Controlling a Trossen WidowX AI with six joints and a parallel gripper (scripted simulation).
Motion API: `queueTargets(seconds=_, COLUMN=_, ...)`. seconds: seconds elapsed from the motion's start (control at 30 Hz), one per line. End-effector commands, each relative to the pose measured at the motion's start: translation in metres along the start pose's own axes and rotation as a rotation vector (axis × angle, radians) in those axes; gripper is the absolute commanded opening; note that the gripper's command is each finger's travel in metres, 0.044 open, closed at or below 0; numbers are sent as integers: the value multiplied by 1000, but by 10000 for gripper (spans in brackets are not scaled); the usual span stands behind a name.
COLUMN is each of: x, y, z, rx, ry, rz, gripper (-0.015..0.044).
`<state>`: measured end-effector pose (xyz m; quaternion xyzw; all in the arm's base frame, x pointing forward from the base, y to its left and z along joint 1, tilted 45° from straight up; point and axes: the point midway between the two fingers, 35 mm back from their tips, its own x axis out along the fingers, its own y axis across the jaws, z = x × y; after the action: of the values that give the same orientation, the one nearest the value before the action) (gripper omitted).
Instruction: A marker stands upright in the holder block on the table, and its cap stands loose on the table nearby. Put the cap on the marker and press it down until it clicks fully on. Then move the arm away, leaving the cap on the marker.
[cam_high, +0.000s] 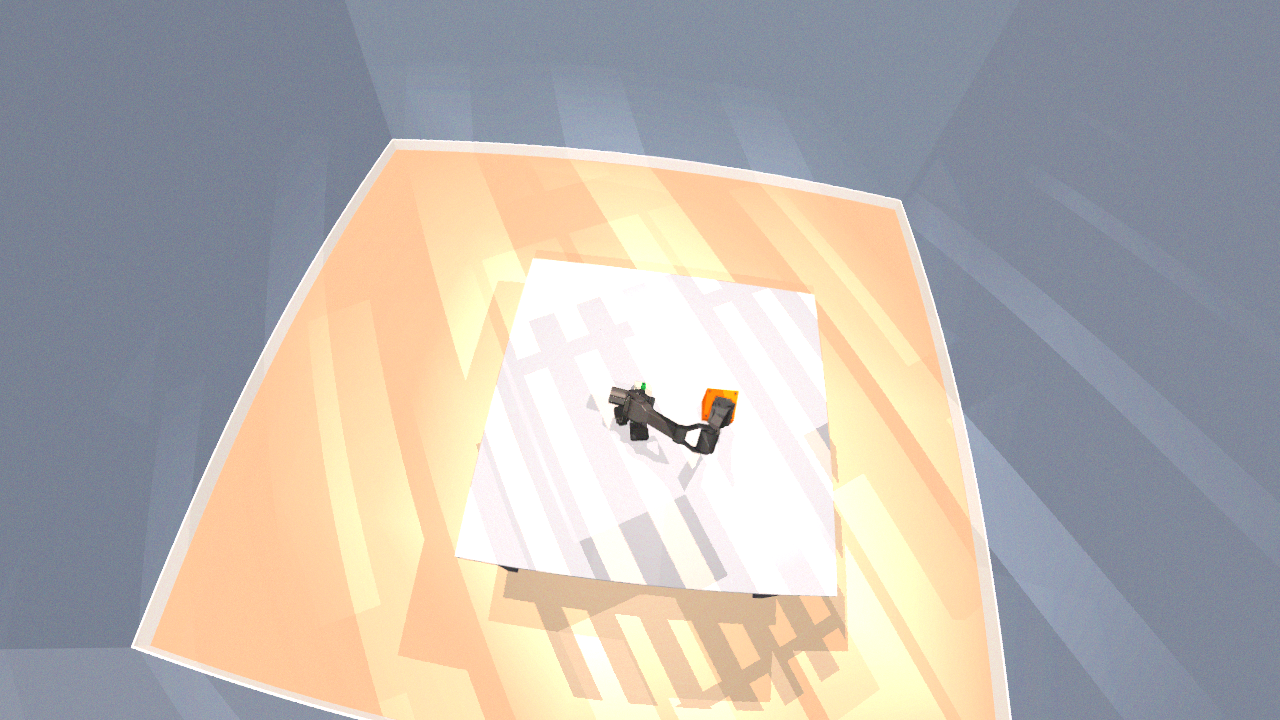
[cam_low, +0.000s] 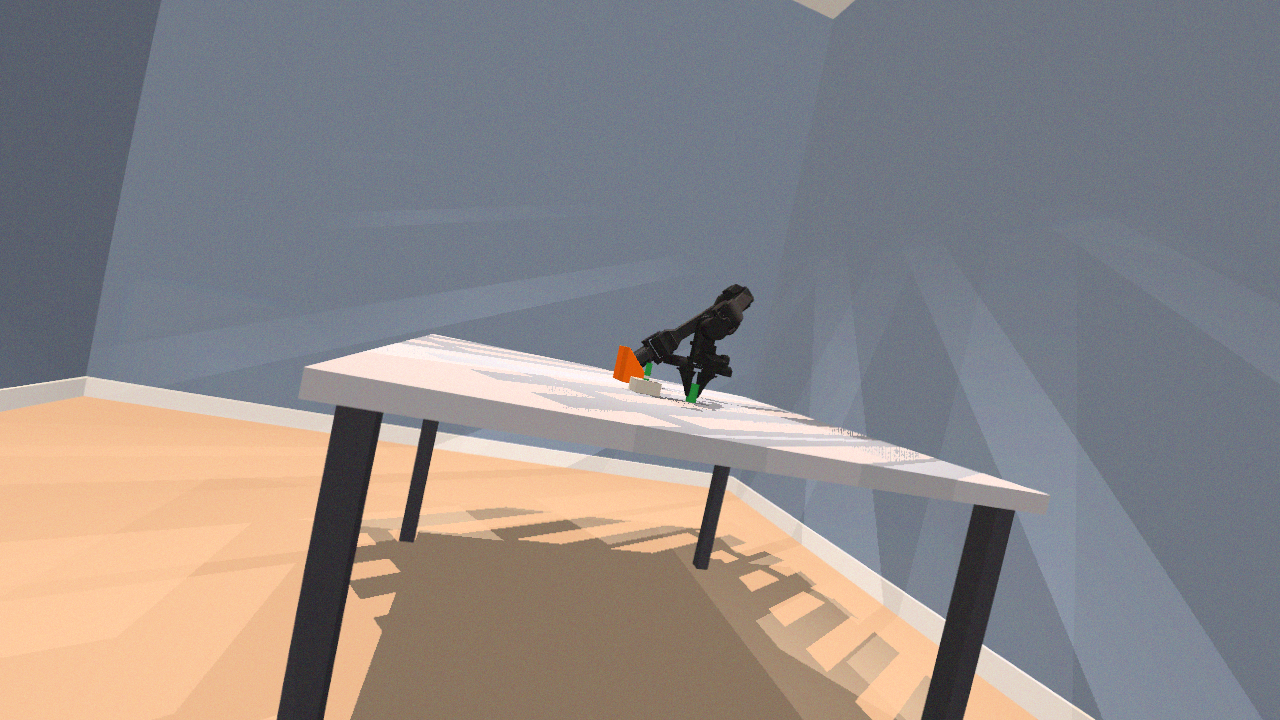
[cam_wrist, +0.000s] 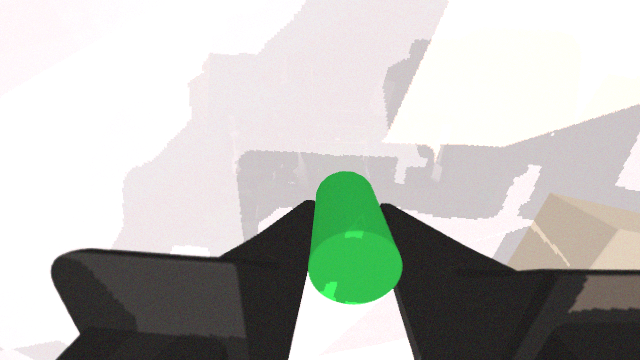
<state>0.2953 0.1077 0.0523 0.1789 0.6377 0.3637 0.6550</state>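
Note:
The green cap (cam_wrist: 355, 267) (cam_low: 692, 393) stands upright on the table (cam_high: 756, 537) (cam_low: 501, 394). My gripper (cam_wrist: 346, 211) (cam_low: 696, 394) points down around it and is shut on the cap, with one finger against each side in the wrist view. The cream holder block (cam_low: 644, 386) (cam_wrist: 552, 235) stands a short way off, at the right edge of the wrist view. The green marker (cam_low: 648, 368) (cam_high: 643, 387) rises upright at the block in the exterior view. Its lower part is hard to make out there, and it is not seen in the wrist view.
The orange base mount (cam_high: 708, 404) (cam_low: 624, 365) of the arm stands beyond the holder block in the exterior view. The dark arm (cam_high: 664, 423) (cam_low: 684, 333) reaches from it, over the table, to the cap. Shadows of the arm cross the table top.

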Motion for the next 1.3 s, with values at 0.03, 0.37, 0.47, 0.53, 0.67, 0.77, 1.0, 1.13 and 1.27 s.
queueTargets(seconds=0.03, x=0, y=0, z=0, rx=3, ry=-1, rz=1, gripper=84)
queueTargets(seconds=0.37, x=-20, y=-1, z=1, rx=3, ry=0, rz=-2, gripper=0)
queueTargets(seconds=0.47, x=-28, y=-1, z=1, rx=3, ry=0, rz=-3, gripper=0)
queueTargets(seconds=0.53, x=-33, y=-2, z=1, rx=2, ry=0, rz=-3, gripper=0)
queueTargets(seconds=0.67, x=-43, y=-2, z=1, rx=1, ry=1, rz=-4, gripper=0)
queueTargets(seconds=0.77, x=-51, y=-1, z=1, rx=2, ry=1, rz=-3, gripper=0)
queueTargets(seconds=1.0, x=-61, y=-3, z=0, rx=4, ry=0, rz=-3, gripper=0)
queueTargets(seconds=1.13, x=-67, y=-19, z=0, rx=5, ry=0, rz=-10, gripper=0)
queueTargets(seconds=1.27, x=-74, y=-35, z=-2, rx=6, ry=0, rz=-16, gripper=0)
